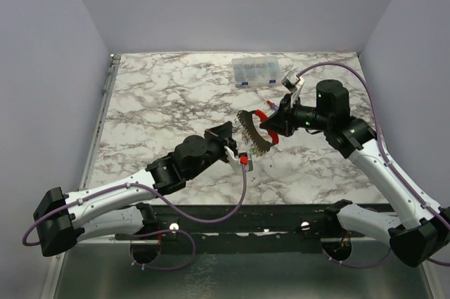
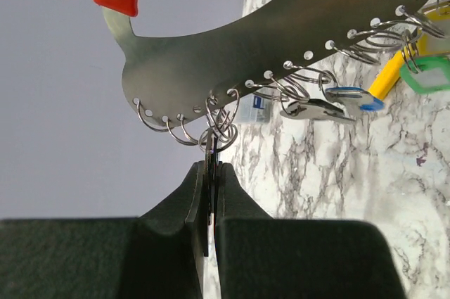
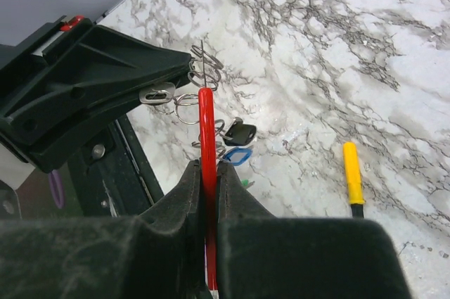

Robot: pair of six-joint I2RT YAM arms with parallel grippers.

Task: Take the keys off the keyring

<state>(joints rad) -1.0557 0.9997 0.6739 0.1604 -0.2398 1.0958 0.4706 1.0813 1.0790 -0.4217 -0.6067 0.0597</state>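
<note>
Item: keyring [image 2: 281, 39], a red curved band joined to a grey metal plate whose edge is drilled with a row of small holes. It is held in the air above the marble table [image 1: 162, 102], right of centre, between the two arms. Attached: keys [image 2: 348, 95] on small wire split rings threaded through the holes; blue, green, yellow and black heads or tags can be made out, all hanging below the plate. Right end effector [image 3: 208, 169]: fingers pressed together on the red band, which it holds edge-on. Left end effector [image 2: 211, 172]: fingers pressed together on a thin metal piece hanging from the rings at the plate's rounded end (seen edge-on, apparently one of the keys). Also on the table: a clear parts box [image 1: 258, 70] near the far edge, and a yellow-handled screwdriver [image 3: 351, 172] lying flat, apart from the keyring.
</note>
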